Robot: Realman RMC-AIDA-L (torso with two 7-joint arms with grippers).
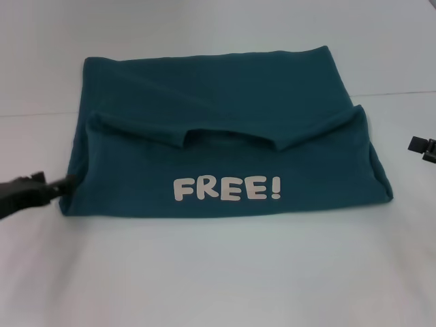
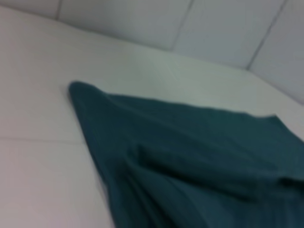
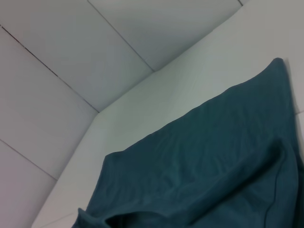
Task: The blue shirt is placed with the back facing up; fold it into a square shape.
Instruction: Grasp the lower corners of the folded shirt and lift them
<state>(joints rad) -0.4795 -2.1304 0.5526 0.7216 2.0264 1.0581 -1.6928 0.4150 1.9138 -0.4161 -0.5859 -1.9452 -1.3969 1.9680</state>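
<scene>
Touching the folded blue shirt (image 1: 225,146) at its left edge, left gripper (image 1: 65,185) jaws' spread cannot be told.

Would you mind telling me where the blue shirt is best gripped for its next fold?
Probably at the blue shirt's two near corners, each from its own side: the left gripper sits at the left one, the right gripper stands off. The edges there lie flat and layered.

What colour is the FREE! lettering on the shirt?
Off-white, on the teal-blue shirt; lettering shows only in the head view.

Head looks down; wrists look across the table at the blue shirt (image 1: 225,143).
</scene>
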